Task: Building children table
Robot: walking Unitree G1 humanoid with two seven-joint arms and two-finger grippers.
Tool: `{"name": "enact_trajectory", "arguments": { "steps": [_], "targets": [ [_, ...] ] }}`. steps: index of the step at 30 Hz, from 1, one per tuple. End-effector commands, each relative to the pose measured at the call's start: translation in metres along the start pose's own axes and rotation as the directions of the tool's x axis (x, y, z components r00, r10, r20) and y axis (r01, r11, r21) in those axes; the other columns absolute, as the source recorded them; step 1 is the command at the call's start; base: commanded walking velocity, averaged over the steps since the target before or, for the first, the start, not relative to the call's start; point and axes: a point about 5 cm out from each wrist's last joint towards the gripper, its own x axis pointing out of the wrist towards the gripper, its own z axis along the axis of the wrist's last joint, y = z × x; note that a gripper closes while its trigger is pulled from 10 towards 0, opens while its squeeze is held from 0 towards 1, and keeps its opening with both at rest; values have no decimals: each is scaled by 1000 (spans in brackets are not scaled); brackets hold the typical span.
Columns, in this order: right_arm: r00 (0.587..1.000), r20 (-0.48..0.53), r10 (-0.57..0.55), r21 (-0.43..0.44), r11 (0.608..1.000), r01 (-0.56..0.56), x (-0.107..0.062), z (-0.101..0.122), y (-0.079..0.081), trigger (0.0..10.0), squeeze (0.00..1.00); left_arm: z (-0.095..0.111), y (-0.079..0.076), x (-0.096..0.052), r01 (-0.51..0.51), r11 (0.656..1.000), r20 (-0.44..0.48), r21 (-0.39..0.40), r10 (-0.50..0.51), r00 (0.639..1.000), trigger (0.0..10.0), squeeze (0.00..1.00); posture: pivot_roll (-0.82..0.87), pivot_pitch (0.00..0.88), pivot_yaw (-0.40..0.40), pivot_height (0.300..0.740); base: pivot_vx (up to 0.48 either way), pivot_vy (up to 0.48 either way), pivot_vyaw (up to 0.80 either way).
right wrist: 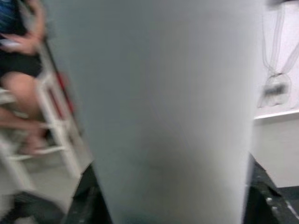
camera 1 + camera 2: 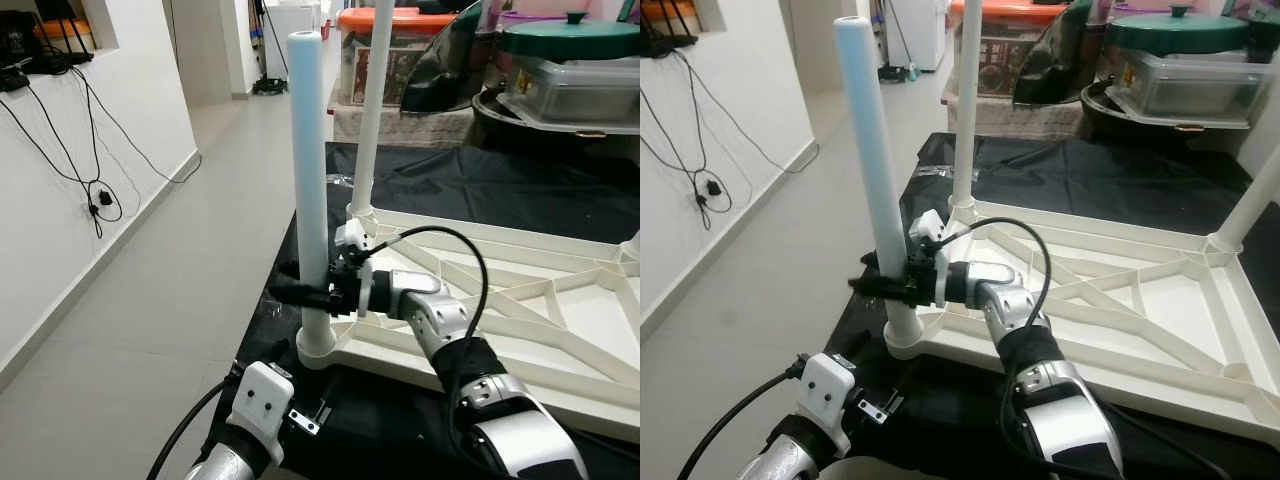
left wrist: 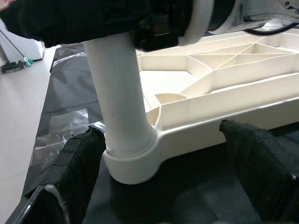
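Observation:
The cream table top point(image 2: 520, 310) lies upside down on a black sheet. A pale blue-white leg point(image 2: 308, 150) stands upright in its near left corner socket point(image 2: 316, 350). My right gripper point(image 2: 300, 293) is shut on this leg just above the socket; in the right wrist view the leg point(image 1: 159, 112) lies between the black fingers point(image 1: 266, 196). Low down in front of the socket, my left gripper point(image 3: 163, 158) is open, with a finger point(image 3: 70, 172) on each side of the socket base point(image 3: 131, 163) and not touching it.
A second white leg point(image 2: 372, 110) stands in the far left corner and a third point(image 2: 1255, 200) at the far right. Storage boxes and lidded containers point(image 2: 570, 70) crowd the back. Tiled floor point(image 2: 150, 300) and a white wall with cables lie to the left. A seated person point(image 1: 18, 70) is nearby.

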Motion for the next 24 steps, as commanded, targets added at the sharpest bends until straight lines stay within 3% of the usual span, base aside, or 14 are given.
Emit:
{"name": "enact_trajectory", "arguments": {
  "steps": [1, 6, 8, 9, 10, 11, 12, 13, 14, 17, 19, 20, 22, 24],
  "targets": [
    [995, 2, -99, 2, 995, 99, -1, -3, -6, 0, 0, -5, 0, -1, -1, 1000, -29, -14, 1, 1000, 10000, 0, -17, 3, -7, 740, 0, 0, 0],
    [961, 8, -278, -1, 961, 278, -11, -8, -14, 0, 0, -5, -1, -1, 3, 1000, -29, -17, -4, 1000, 10000, 0, -17, 3, -7, 740, 0, 0, 0],
    [827, -16, -561, -15, 828, 561, -22, -14, -27, 0, 0, -6, 0, -1, 6, 1000, -30, -17, -7, 1000, 10000, 0, -22, 0, -2, 740, 0, 0, 0],
    [827, -16, -561, -15, 828, 561, -22, -14, -27, 0, 0, -6, 0, -1, 6, 1000, -30, -17, -7, 1000, 10000, 0, -22, 0, -2, 740, 0, 0, 0],
    [752, -17, -658, -37, 753, 658, -27, -15, -32, 0, 0, -6, 0, -2, 7, 1000, -31, -17, -8, 999, 10000, 0, -27, 0, 1, 740, 0, 0, 0],
    [623, -40, -781, -42, 624, 780, -38, -19, -38, 0, 0, -6, 0, -2, 8, 1000, -32, -17, -9, 999, 10000, 0, -31, 0, 4, 740, 0, 0, 0],
    [623, -40, -781, -42, 624, 780, -38, -19, -38, 0, 0, -6, 0, -2, 8, 1000, -32, -17, -9, 999, 10000, 0, -31, 0, 4, 740, 0, 0, 0],
    [537, -55, -841, -48, 540, 840, -45, -22, -41, 0, 0, -6, 0, -2, 8, 1000, -32, -17, -9, 999, 10000, 0, -31, 0, 4, 740, 0, 0, 0],
    [537, -55, -841, -48, 540, 840, -45, -22, -41, 0, 0, -6, 0, -2, 8, 1000, -32, -17, -9, 999, 10000, 0, -31, 0, 4, 740, 0, 0, 0],
    [104, -92, -990, -39, 108, 993, -95, -37, -42, 0, 0, -6, 0, -2, 17, 1000, -32, -16, -17, 999, 10000, 0, -31, 0, 4, 740, 0, 0, 0],
    [104, -92, -990, -39, 108, 993, -95, -37, -42, 0, 0, -6, 0, -2, 17, 1000, -32, -16, -17, 999, 10000, 0, -31, 0, 4, 740, 0, 0, 0],
    [-16, -99, -995, -21, -14, 1000, -110, -40, -42, 0, 0, -7, 0, -1, 19, 1000, -33, -16, -19, 999, 10000, 0, -36, 0, 9, 740, 0, 0, 0],
    [-126, -103, -987, 10, -128, 992, -123, -42, -39, 0, 0, -7, -1, -1, 23, 1000, -33, -16, -23, 999, 10000, 0, -41, 0, 11, 740, 0, 0, 0],
    [-126, -103, -987, 10, -128, 992, -123, -42, -39, 0, 0, -7, -1, -1, 23, 1000, -33, -16, -23, 999, 10000, 0, -41, 0, 11, 740, 0, 0, 0]
  ]
}}
